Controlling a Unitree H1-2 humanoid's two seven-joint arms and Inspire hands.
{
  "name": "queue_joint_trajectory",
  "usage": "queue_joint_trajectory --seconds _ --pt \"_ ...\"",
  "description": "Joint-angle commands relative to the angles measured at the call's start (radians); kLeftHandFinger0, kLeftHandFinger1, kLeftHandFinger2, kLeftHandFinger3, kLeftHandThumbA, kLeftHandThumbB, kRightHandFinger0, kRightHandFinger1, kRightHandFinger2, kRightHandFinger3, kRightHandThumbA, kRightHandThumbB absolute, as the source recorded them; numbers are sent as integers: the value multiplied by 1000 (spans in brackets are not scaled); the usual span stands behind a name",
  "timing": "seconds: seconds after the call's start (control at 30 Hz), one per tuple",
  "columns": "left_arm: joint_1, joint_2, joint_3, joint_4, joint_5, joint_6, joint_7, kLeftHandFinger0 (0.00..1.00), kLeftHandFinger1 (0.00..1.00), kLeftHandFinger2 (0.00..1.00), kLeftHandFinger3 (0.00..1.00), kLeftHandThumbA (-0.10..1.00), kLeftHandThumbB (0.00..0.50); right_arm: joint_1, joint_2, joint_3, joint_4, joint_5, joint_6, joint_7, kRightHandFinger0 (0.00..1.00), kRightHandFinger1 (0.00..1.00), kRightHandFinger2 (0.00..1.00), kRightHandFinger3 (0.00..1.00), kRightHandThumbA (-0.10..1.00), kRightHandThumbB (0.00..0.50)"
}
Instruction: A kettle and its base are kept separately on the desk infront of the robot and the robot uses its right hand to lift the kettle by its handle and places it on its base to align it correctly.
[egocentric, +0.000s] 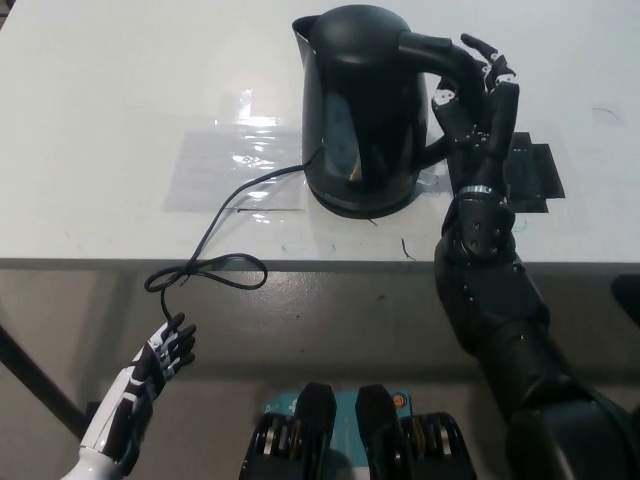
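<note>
Upper centre of the frame, the glossy black plastic kettle (365, 110) sits on its round black base (365, 205). Placement looks done; the black right hand (478, 110), fingers spread, touches the curved handle (440, 55), not yet withdrawn. Lower left, the white left hand (165, 355) rests, fingers loosely apart.

The glossy black kettle (362, 105) stands upright on its base (362, 205), spout turned away from my right hand (475, 110), handle (440, 60) against my fingers.

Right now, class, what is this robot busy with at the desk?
The robot's black right hand is at the handle of the black electric kettle, fingers apart, not clearly closed on it. The kettle stands on the white desk, its black cord trailing over the front edge. The white left hand rests low, below the desk.
</note>
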Motion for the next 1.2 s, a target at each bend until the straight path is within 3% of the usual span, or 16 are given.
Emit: queue_joint_trajectory --seconds 0.0,0.03,0.13,0.23,0.43,0.63,0.8,0.97,1.03,1.17 --pt "-16 18 10 -24 -15 -15 -10 1000 1000 1000 1000 1000 196 -17 -56 86 34 4 -6 275 1000 1000 1000 1000 777 498" --pt "-16 18 10 -24 -15 -15 -10 1000 1000 1000 1000 1000 196 -17 -56 86 34 4 -6 275 1000 1000 1000 1000 777 498" --pt "-18 20 11 -21 -16 -15 -11 1000 1000 1000 1000 1000 183 -6 -104 132 37 31 14 477 1000 1000 1000 1000 804 500" --pt "-19 20 11 -19 -16 -15 -12 1000 1000 1000 1000 1000 181 3 -112 137 15 43 30 503 1000 1000 1000 1000 805 500" --pt "-15 20 10 -17 -8 -18 -9 1000 1000 1000 1000 1000 191 43 -136 100 -99 166 101 629 1000 1000 1000 1000 912 500" --pt "-16 18 9 -15 -10 -23 -9 1000 1000 1000 1000 1000 175 61 -136 73 -189 239 145 666 1000 1000 1000 1000 887 500" --pt "-18 22 8 -14 -3 -24 -10 1000 1000 1000 1000 1000 164 79 -146 67 -289 278 156 687 1000 1000 1000 1000 967 500" --pt "-16 22 8 -18 -5 -22 -12 1000 1000 1000 1000 991 157 126 -158 31 -506 412 259 731 1000 1000 1000 1000 945 500" --pt "-18 22 7 -19 -1 -18 -10 1000 1000 1000 1000 990 160 136 -168 26 -566 422 281 720 1000 1000 1000 1000 1000 500" --pt "-17 21 8 -15 -2 -22 -9 1000 1000 1000 1000 975 146 154 -182 -3 -700 476 351 696 1000 1000 1000 1000 1000 500"
